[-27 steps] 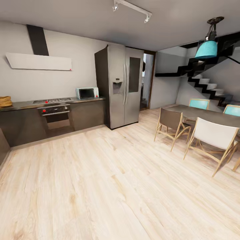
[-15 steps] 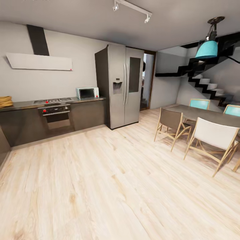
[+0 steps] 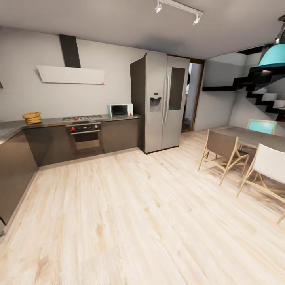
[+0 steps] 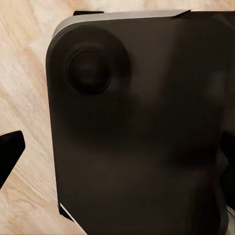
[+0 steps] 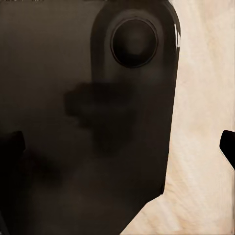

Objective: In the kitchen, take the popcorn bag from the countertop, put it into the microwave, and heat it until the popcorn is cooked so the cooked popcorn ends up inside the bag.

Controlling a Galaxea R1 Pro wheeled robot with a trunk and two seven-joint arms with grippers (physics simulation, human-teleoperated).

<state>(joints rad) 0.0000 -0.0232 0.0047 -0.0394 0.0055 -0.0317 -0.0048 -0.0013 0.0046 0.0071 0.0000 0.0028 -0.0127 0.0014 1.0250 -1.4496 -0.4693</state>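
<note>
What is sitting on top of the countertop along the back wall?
On the countertop, the popcorn bag sits near the corner, a gas hob in the middle, and the microwave beside the fridge. The bag's contents are too far away to make out.

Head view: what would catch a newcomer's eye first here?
Probably the tall steel fridge standing at the end of the dark cabinet run against the back wall. On the countertop beside it sits the small pale-blue microwave, and far along to the left the tan popcorn bag. At the right, chairs ring a dark dining table under a teal lamp.
</note>
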